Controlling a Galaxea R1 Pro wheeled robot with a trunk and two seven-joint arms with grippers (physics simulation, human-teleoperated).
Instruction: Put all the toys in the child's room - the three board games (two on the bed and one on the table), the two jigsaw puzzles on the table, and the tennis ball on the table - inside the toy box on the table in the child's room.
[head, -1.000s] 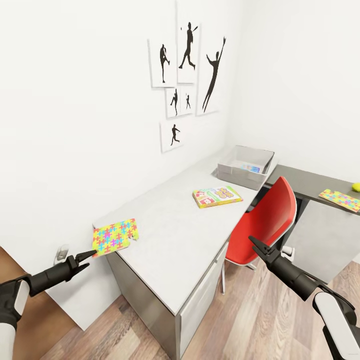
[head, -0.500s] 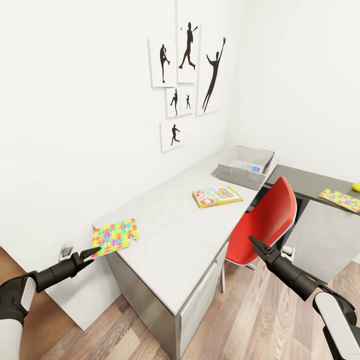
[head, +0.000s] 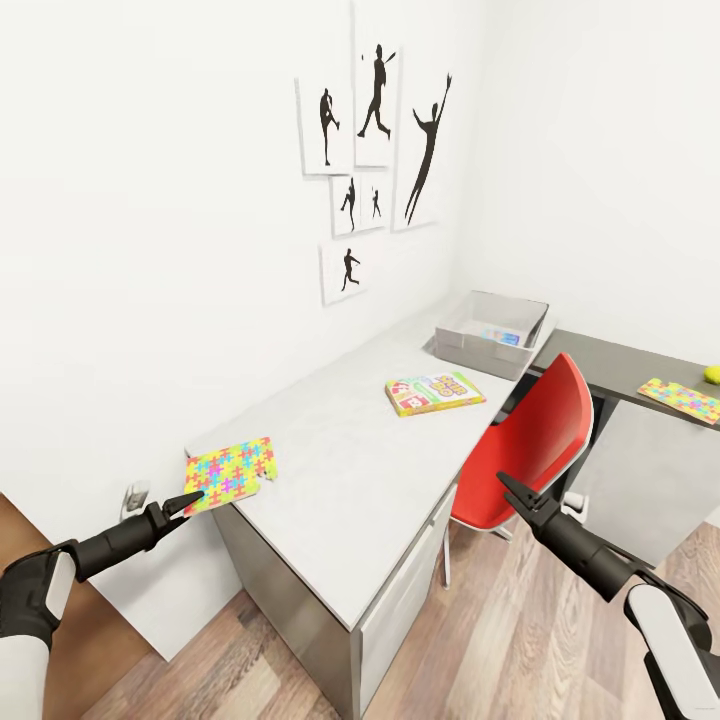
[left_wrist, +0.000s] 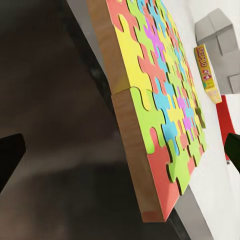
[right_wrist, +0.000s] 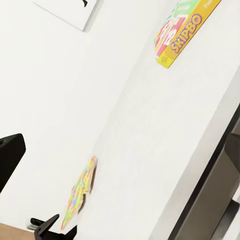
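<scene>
One jigsaw puzzle (head: 230, 472) lies on the near left end of the table (head: 350, 470), overhanging its edge. My left gripper (head: 190, 500) is open at that puzzle's (left_wrist: 160, 100) front corner, its fingers (left_wrist: 10, 155) spread wide to either side. The Skip-Bo board game (head: 433, 392) lies mid-table. At the far end stands the toy box (head: 455, 340) with a small blue board game (head: 500, 337) inside. A second jigsaw puzzle (head: 682, 398) and the tennis ball (head: 712, 374) rest on the lower dark section. My right gripper (head: 505, 484) hangs open by the chair, holding nothing.
A red swivel chair (head: 540, 430) is tucked against the table's front between my right arm and the toy box. White walls with black silhouette pictures (head: 375, 150) back the table. Wood-plank floor (head: 500, 640) lies in front. A wall socket (head: 130, 500) sits beside my left gripper.
My left gripper has edged a little right, closer to the near puzzle's corner. The right arm and the toys have not moved.
</scene>
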